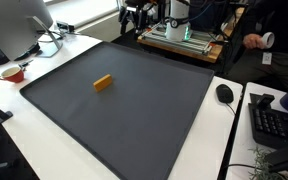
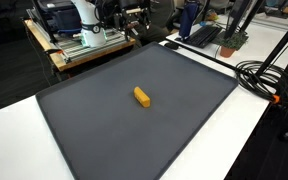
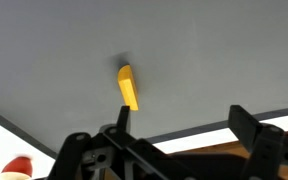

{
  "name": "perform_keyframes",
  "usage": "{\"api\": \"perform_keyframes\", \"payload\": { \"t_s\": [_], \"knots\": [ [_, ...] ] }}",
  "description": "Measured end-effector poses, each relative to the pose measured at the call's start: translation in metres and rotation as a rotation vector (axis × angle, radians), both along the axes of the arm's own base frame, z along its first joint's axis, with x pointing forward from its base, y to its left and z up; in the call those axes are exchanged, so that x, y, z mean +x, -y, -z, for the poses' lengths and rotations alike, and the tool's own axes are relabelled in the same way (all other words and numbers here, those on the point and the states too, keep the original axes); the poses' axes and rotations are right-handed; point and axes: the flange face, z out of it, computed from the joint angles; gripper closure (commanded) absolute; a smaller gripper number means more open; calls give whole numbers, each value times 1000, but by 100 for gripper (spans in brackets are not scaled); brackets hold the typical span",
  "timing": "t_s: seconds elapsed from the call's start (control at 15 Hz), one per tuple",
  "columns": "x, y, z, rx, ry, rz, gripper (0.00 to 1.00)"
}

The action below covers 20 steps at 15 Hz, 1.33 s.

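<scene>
A small yellow-orange block [image 1: 103,83] lies alone near the middle of a dark grey mat [image 1: 134,120]; it also shows in the other exterior view [image 2: 142,96]. In the wrist view the block [image 3: 129,87] lies on the mat ahead of my gripper [image 3: 184,125]. The two black fingers are spread wide apart with nothing between them. The gripper is raised well clear of the block, over the mat's edge. The arm [image 2: 89,15] stands at the far side of the table.
The mat lies on a white table [image 2: 14,130]. A monitor [image 1: 14,25] and a red cup [image 1: 12,72] stand beside it. A mouse [image 1: 224,93], a keyboard [image 1: 274,120] and black cables [image 2: 264,75] lie beside another edge.
</scene>
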Motion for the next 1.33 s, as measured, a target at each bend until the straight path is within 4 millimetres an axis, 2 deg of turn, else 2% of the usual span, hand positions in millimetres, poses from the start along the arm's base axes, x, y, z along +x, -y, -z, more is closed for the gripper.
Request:
{"api": "perform_keyframes", "payload": {
  "t_s": [0.27, 0.4, 0.53, 0.6, 0.93, 1.13, 1.33],
  "knots": [
    [13, 29, 64, 1, 2, -48, 0],
    [18, 50, 96, -6, -42, -56, 0],
    [25, 71, 113, -24, -70, -60, 0],
    [28, 75, 116, -28, -73, -61, 0],
    [34, 66, 117, -23, -27, -81, 0],
    [41, 51, 137, 3, 12, -109, 0],
    [49, 50, 163, 19, 1, -115, 0]
  ]
}}
